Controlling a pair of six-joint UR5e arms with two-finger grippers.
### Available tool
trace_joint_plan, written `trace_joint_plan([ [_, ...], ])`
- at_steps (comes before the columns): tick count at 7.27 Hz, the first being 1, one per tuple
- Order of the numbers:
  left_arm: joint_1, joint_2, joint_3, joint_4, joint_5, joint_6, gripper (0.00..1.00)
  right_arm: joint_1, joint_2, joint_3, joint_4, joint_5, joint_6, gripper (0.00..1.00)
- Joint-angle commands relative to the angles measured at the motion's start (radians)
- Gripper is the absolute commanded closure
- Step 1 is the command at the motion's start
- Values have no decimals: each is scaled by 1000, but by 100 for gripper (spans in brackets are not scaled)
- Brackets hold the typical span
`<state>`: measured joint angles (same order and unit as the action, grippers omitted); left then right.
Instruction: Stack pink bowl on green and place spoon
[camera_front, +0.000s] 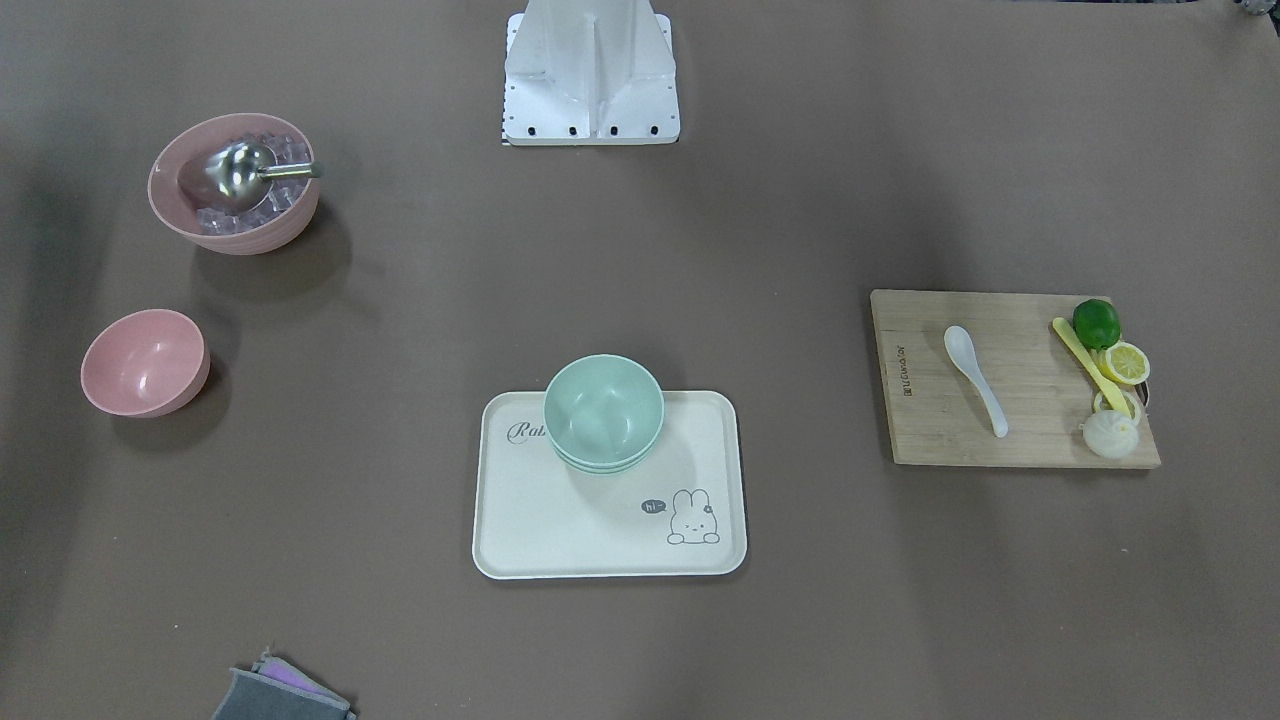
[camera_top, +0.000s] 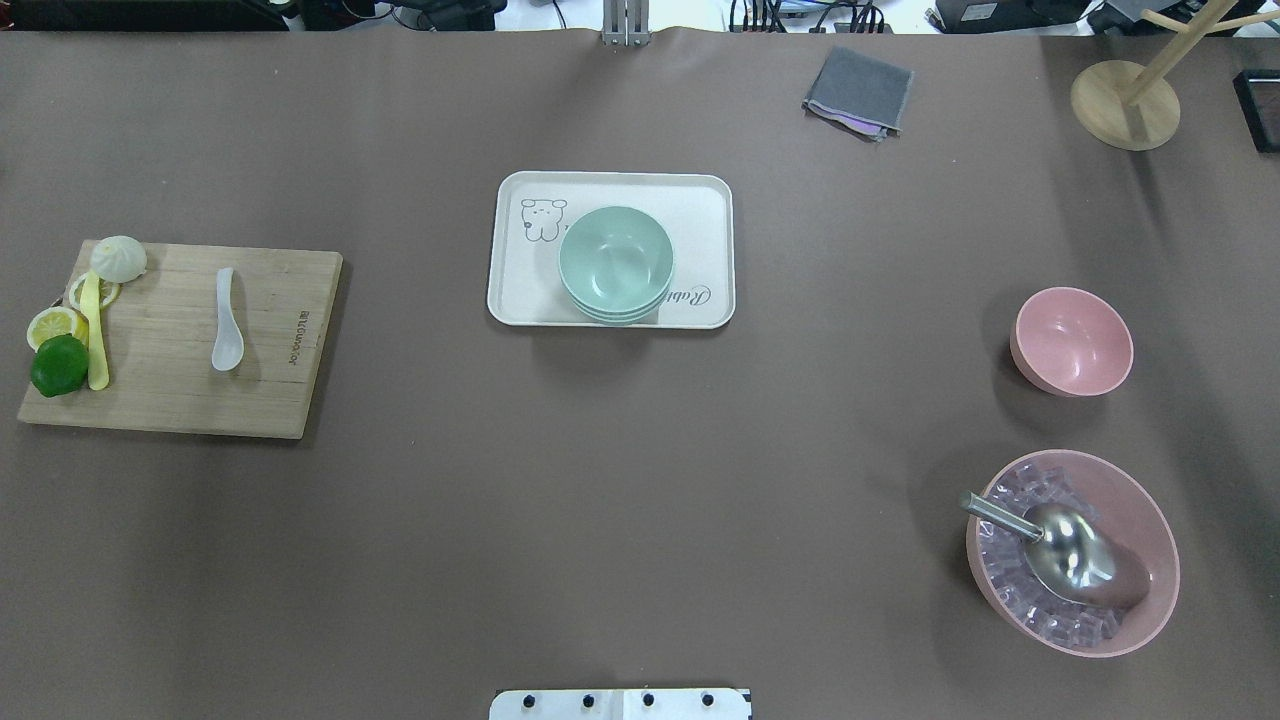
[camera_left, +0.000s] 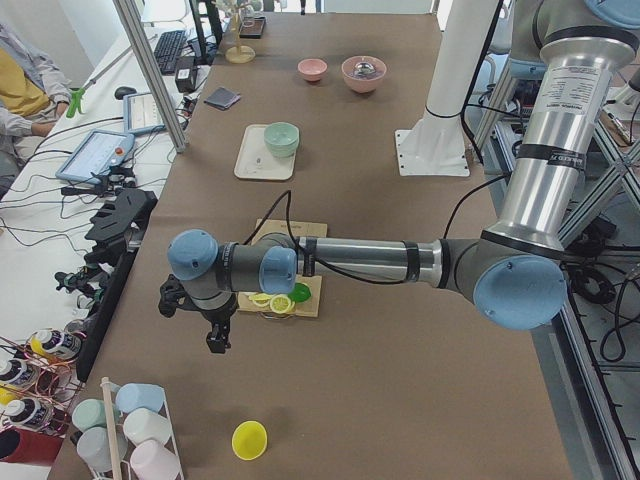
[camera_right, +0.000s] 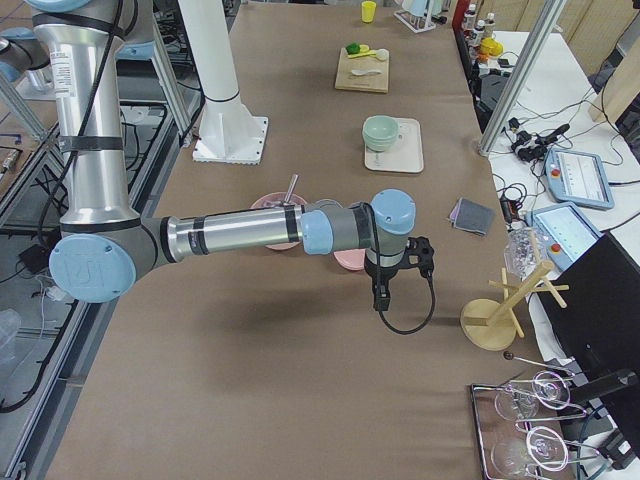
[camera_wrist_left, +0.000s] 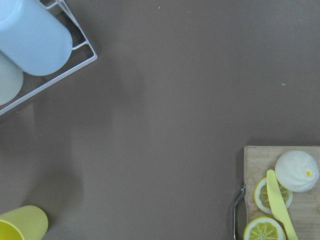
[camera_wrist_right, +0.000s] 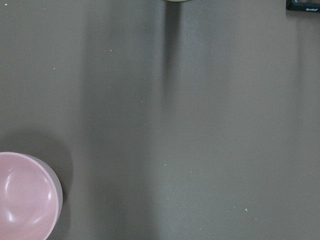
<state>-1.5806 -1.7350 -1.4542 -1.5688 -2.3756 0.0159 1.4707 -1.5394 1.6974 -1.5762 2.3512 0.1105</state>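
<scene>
A small pink bowl (camera_top: 1072, 341) stands empty on the table's right side and shows at the lower left of the right wrist view (camera_wrist_right: 25, 197). Stacked green bowls (camera_top: 615, 262) sit on a cream tray (camera_top: 520, 290) at the centre. A white spoon (camera_top: 227, 320) lies on a wooden board (camera_top: 160, 400) at the left. My left gripper (camera_left: 215, 338) hangs past the board's outer end, away from the spoon. My right gripper (camera_right: 382, 300) hangs just past the pink bowl. I cannot tell whether either is open or shut.
A large pink bowl (camera_top: 1150, 520) with ice and a metal scoop (camera_top: 1065, 545) stands near the small bowl. A lime (camera_top: 59, 364), lemon slices, a yellow knife and a bun share the board. A cup rack (camera_wrist_left: 30, 45), a yellow cup (camera_wrist_left: 20, 225), a grey cloth (camera_top: 858, 92) and a wooden stand (camera_top: 1125, 103) stand near the table's edges.
</scene>
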Motion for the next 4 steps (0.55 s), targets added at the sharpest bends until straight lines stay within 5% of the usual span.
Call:
trace_joint_plan([
  [1,4,15,-69,42,-1,-2,1,-1,-40,37,1,0,1,0],
  [4,11,100,-199,49,-1,7,2,-4,-54,44,12,0,1,0],
])
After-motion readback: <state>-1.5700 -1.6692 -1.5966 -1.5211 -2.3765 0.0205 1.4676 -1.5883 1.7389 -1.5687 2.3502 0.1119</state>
